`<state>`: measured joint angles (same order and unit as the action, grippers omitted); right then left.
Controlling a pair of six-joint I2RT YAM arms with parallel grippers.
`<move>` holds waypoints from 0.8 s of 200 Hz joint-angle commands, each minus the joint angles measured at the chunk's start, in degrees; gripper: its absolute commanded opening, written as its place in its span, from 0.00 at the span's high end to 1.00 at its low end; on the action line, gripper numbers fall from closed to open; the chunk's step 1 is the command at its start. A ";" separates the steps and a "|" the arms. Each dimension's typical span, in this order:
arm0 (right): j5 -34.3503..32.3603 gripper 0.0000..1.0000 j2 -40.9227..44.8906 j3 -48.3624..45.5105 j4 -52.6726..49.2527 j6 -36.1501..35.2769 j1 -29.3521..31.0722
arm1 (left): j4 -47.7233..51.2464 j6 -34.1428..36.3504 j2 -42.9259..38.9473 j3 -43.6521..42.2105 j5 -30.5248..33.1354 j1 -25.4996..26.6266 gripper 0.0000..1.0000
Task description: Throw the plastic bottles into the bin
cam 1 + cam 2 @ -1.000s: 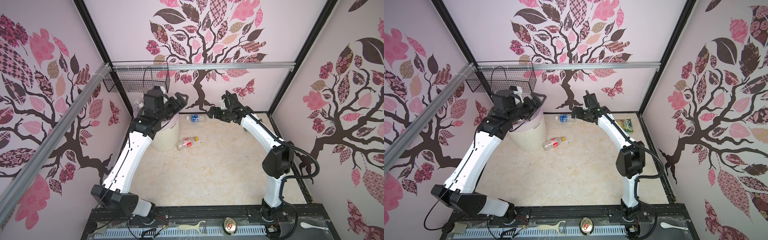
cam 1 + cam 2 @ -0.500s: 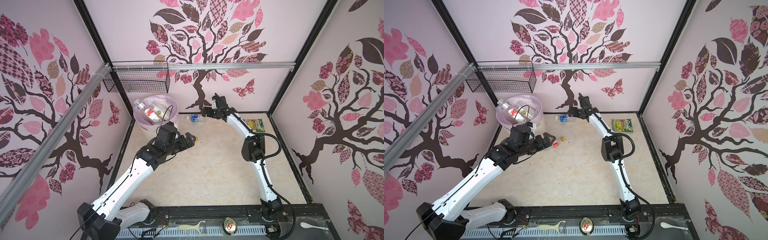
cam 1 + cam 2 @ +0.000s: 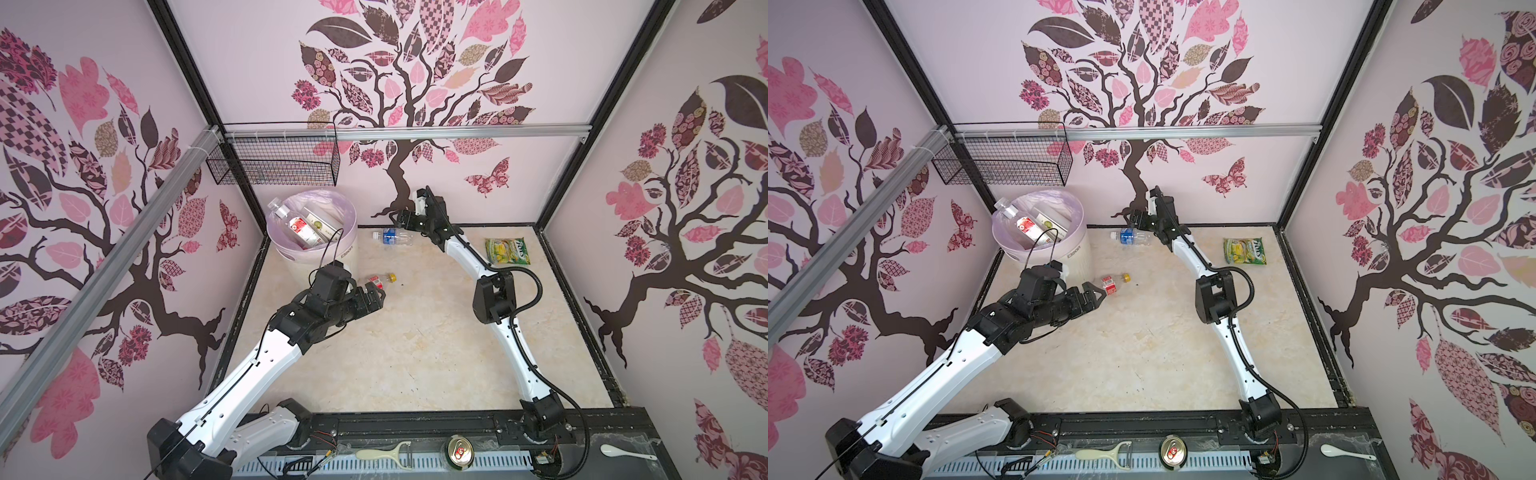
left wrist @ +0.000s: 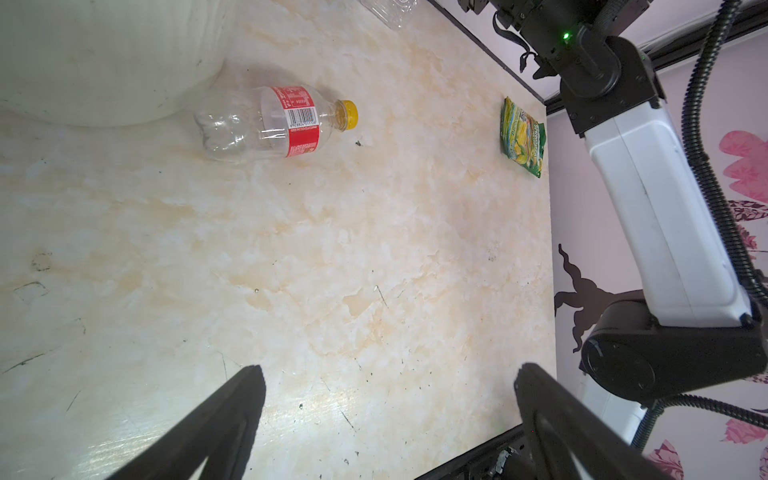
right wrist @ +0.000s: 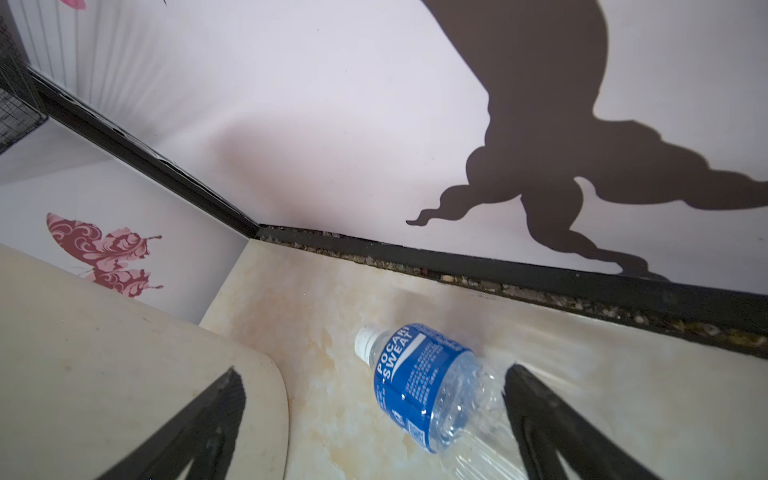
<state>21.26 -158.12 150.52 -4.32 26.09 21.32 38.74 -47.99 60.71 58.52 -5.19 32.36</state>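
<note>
The cream-white bin (image 3: 347, 253) (image 3: 1077, 253) stands at the back left with plastic bottles (image 3: 300, 226) lying in its pink liner. A clear red-label bottle with a yellow cap (image 3: 380, 280) (image 3: 1115, 283) (image 4: 274, 122) lies on the floor beside the bin. My left gripper (image 3: 376, 293) (image 4: 388, 374) hovers open just short of it, holding nothing. A blue-label bottle (image 3: 392, 237) (image 3: 1133, 237) (image 5: 424, 386) lies by the back wall. My right gripper (image 3: 395, 216) (image 5: 374, 374) is open over it, the bottle's body near one finger.
A green-yellow snack packet (image 3: 507, 251) (image 4: 523, 137) lies at the back right. A black wire basket (image 3: 274, 164) hangs above the bin. A drink can (image 3: 459, 449), a peeler (image 3: 382, 451) and a spoon (image 3: 623, 451) lie on the front rail.
My left arm has come down from over the bin to the floor by the red-label bottle. The right arm has reached further toward the back wall, over the blue-label bottle.
</note>
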 commanded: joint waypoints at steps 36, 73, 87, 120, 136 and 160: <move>0.58 0.00 -5.51 3.49 3.50 2.30 0.65 | -2.04 0.83 2.63 -1.50 -1.05 0.16 0.02; 0.82 0.00 -5.33 3.31 0.53 0.98 1.15 | -2.58 0.80 3.94 -0.95 -1.66 0.18 0.02; 0.55 0.00 -4.50 2.88 -0.33 -0.10 1.49 | -2.09 1.22 4.21 -0.35 -1.66 0.23 0.02; -0.61 0.00 -4.28 2.92 -1.11 0.15 1.70 | -1.47 1.51 4.16 0.40 -1.66 0.14 0.02; -0.38 0.00 -4.75 2.82 -1.61 0.46 1.79 | -1.45 1.56 4.03 0.38 -1.97 0.18 0.02; -0.25 0.00 -4.65 2.46 -2.42 -0.35 2.22 | -1.07 1.76 3.52 0.06 -2.04 0.24 0.02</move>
<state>21.08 -160.66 151.81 -5.52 26.85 22.98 37.67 -47.51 64.82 58.48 -6.81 32.40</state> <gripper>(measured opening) 0.997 0.983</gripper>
